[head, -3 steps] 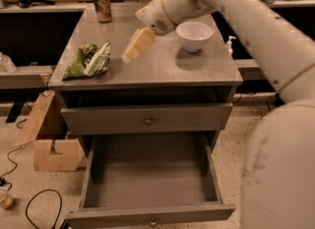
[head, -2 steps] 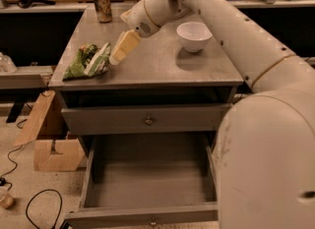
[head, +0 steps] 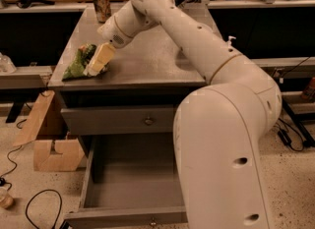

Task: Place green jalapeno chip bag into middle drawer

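The green jalapeno chip bag (head: 78, 64) lies crumpled at the left front edge of the grey cabinet top (head: 147, 61). My gripper (head: 100, 60) reaches down from the right and rests on the bag's right side, touching it. The middle drawer (head: 132, 186) is pulled wide open below, grey and empty, with its front panel and knob (head: 153, 220) at the bottom of the view. The upper knobbed drawer (head: 147, 121) is closed. My large white arm (head: 221, 125) covers the right half of the cabinet and part of the open drawer.
A soda can (head: 102, 4) stands at the back left of the cabinet top. A cardboard box (head: 49, 142) sits on the floor left of the cabinet, with cables (head: 29, 208) near it. Shelving and benches run behind.
My gripper has swung left across the cabinet top and come down onto the green bag. My arm now hides the white bowl that showed earlier.
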Available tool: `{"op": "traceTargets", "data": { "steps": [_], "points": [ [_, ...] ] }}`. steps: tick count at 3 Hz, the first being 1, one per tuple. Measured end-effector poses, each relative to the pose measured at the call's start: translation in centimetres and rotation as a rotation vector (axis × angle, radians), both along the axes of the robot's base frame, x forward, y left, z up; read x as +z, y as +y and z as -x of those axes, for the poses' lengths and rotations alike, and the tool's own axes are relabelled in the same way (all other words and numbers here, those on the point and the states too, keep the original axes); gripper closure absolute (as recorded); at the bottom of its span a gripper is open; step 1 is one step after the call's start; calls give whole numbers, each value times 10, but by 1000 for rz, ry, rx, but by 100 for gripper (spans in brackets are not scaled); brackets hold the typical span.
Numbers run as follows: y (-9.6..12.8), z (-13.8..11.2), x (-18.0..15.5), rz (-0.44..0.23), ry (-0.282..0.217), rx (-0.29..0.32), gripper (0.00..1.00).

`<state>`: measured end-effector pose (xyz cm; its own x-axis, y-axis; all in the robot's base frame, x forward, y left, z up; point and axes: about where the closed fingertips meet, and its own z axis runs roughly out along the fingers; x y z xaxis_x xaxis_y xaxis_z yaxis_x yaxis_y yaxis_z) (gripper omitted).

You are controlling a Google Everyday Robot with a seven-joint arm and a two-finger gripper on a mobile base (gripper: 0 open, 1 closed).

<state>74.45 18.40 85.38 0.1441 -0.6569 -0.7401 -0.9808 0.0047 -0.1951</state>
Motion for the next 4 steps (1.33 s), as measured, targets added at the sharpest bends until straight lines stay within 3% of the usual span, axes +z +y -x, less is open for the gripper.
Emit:
{"op": "traceTargets", "data": {
  "steps": [2,4],
  "points": [
    [16,-5,-16,25,1,4,48],
    [10,-3,2,-82,16,6,94]
  ]
}}
